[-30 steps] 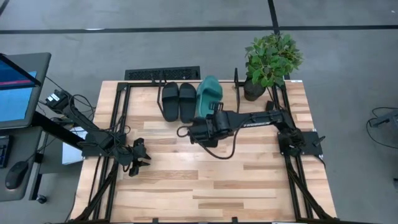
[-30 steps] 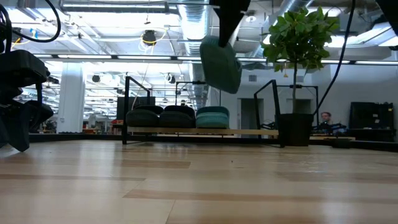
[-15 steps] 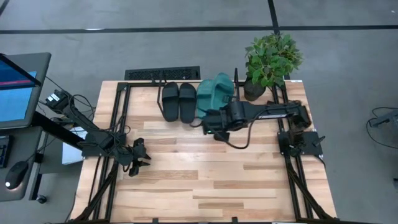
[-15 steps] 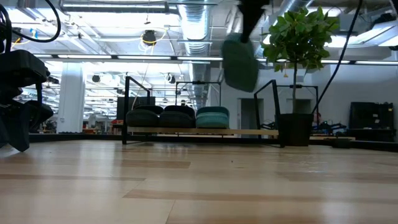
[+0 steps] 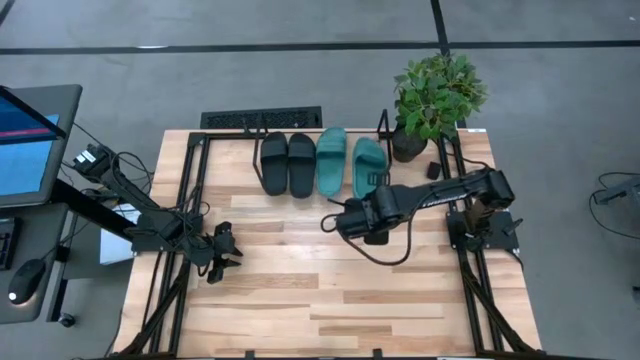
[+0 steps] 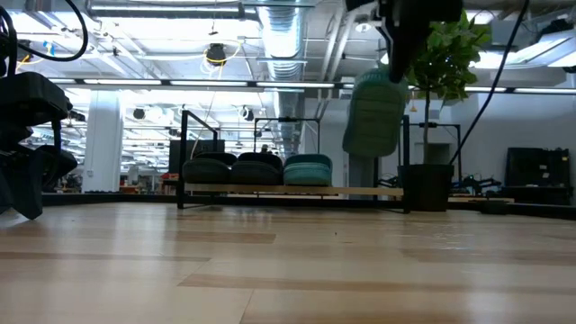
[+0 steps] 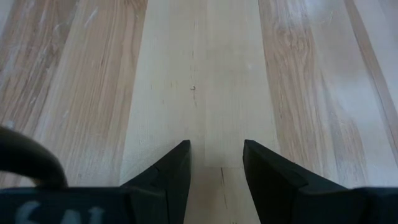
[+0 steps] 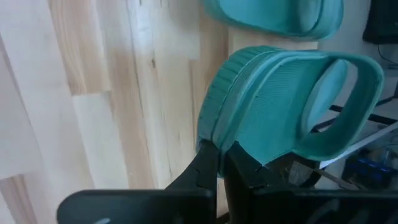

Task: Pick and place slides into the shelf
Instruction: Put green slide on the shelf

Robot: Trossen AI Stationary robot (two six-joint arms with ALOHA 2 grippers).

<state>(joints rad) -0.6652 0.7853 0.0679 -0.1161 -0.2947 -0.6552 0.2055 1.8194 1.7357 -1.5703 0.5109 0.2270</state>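
Overhead, right pincer [image 5: 372,196] clamps a teal slide [image 5: 367,165] seemingly above the shelf [image 6: 292,189] on the wooden table [image 5: 300,290].

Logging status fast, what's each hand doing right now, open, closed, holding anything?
Left hand: open, empty, low over the bare table.
Right hand: shut on the fourth teal slide, carrying it above the shelf.

three slides [image 5: 302,163] on shelf [image 5: 382,126], plant [image 5: 436,92] right.
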